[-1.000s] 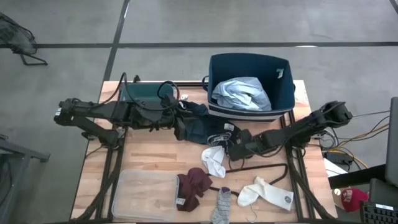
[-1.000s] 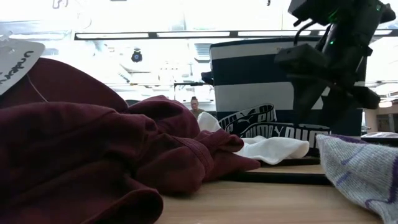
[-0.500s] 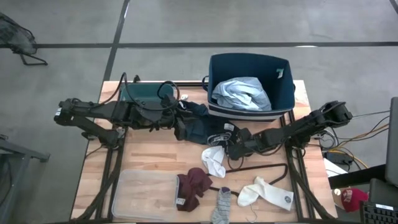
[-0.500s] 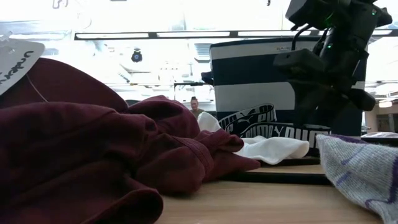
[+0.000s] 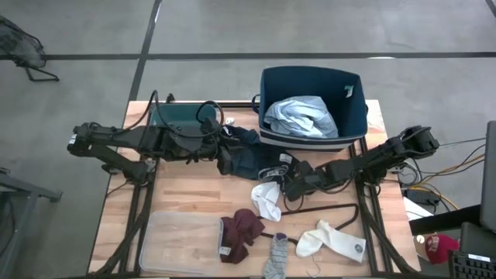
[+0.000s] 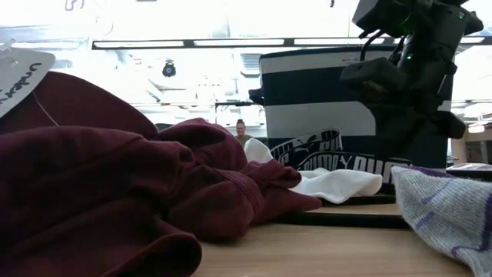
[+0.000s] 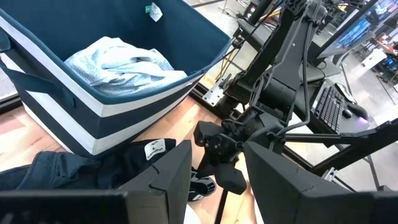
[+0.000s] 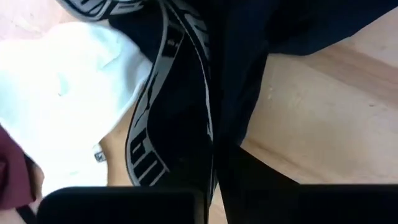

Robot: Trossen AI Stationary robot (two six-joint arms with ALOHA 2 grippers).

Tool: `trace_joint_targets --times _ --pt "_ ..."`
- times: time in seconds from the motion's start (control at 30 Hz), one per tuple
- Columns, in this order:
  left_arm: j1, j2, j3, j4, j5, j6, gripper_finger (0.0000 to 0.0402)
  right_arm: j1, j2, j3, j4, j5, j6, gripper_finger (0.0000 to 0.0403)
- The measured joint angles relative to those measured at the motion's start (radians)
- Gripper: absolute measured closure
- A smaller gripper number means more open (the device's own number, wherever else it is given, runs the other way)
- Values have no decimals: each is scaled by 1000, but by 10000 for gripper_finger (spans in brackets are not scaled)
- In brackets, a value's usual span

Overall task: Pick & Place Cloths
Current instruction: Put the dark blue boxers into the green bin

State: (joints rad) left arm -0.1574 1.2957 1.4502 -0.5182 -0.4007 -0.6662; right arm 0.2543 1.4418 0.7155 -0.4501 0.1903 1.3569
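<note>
While I watch the last second play out, almost nothing shifts on the table.
Change: my right gripper (image 5: pixel 293 180) has closed over the dark clothes (image 5: pixel 246 155); in the low view its arm sits a touch differently, nothing more.
Right gripper: down on the black waistband piece (image 8: pixel 168 134) beside the white sock (image 5: pixel 267 200); the fingers are closed on it.
Left gripper: my left gripper (image 5: pixel 219 149) is high above the dark clothes; its two fingers (image 7: pixel 158 180) stand apart, and I cannot say whether they hold cloth.
Bin: blue bin (image 5: pixel 353 116) holds the light blue shirt (image 5: pixel 302 116).
Remaining: maroon piece (image 5: pixel 242 229) and grey sock (image 5: pixel 276 257) lie near the table's front edge.
Meaning: I judge the grasp is only settling, no lift yet.
</note>
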Motion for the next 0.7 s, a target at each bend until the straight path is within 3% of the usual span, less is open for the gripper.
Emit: trace_joint_targets --times 0.7 --pt "0 0 -1 1 0 0 245 1 0 0 51 -28 4 394"
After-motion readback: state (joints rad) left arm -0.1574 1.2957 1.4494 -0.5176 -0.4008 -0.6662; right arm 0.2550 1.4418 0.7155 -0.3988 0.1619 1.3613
